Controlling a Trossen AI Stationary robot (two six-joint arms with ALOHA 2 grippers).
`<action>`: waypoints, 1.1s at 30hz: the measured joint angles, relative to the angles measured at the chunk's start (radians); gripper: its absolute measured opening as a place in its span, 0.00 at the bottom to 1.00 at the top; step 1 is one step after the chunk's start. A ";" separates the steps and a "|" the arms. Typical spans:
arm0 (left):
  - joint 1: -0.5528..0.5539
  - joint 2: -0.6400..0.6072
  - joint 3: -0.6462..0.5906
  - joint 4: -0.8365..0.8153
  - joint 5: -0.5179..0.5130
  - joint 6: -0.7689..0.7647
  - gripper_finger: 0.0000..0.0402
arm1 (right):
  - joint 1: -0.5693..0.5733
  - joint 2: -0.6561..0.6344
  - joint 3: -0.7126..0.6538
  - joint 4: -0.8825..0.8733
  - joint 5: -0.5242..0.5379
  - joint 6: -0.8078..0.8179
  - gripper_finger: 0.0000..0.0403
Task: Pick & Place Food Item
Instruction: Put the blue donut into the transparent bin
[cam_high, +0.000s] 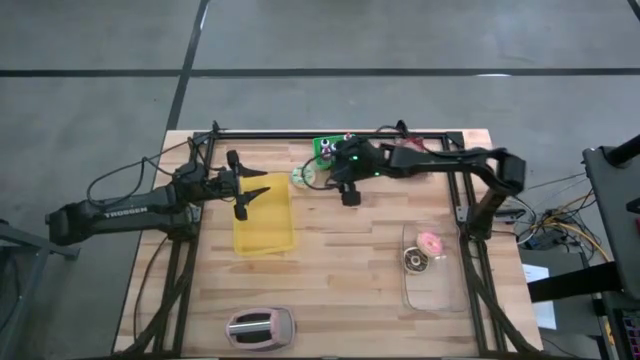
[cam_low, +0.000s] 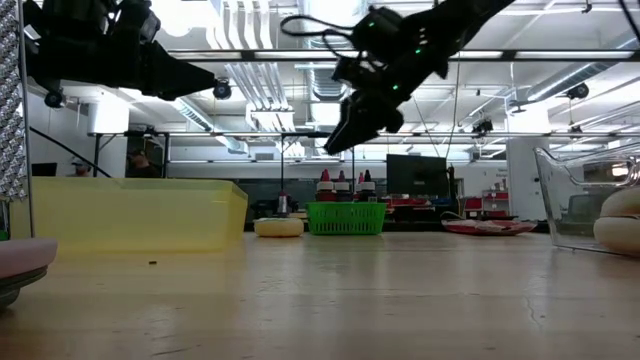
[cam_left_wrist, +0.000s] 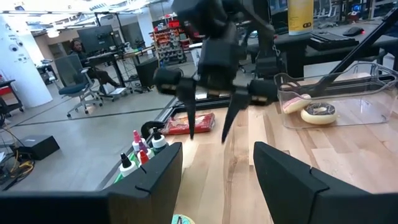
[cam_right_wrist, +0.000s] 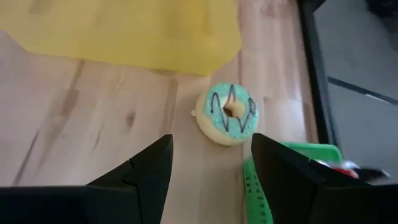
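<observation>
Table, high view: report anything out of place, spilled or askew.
Nothing is spilled or damaged. One green-iced donut lies loose on the bare wood between the yellow bin and the green basket, in no container, while two other donuts sit in the clear bin. The right gripper hovers open near it.
</observation>
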 joint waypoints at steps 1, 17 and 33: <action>0.000 0.000 0.000 0.000 -0.001 0.000 0.50 | -0.001 0.028 0.028 -0.018 -0.001 -0.011 0.53; 0.001 0.000 0.000 -0.021 -0.008 0.011 0.50 | -0.066 0.382 0.470 -0.328 -0.200 -0.153 0.53; 0.002 -0.004 0.000 -0.014 -0.008 0.016 0.50 | -0.085 0.691 0.962 -0.704 -0.279 -0.231 0.53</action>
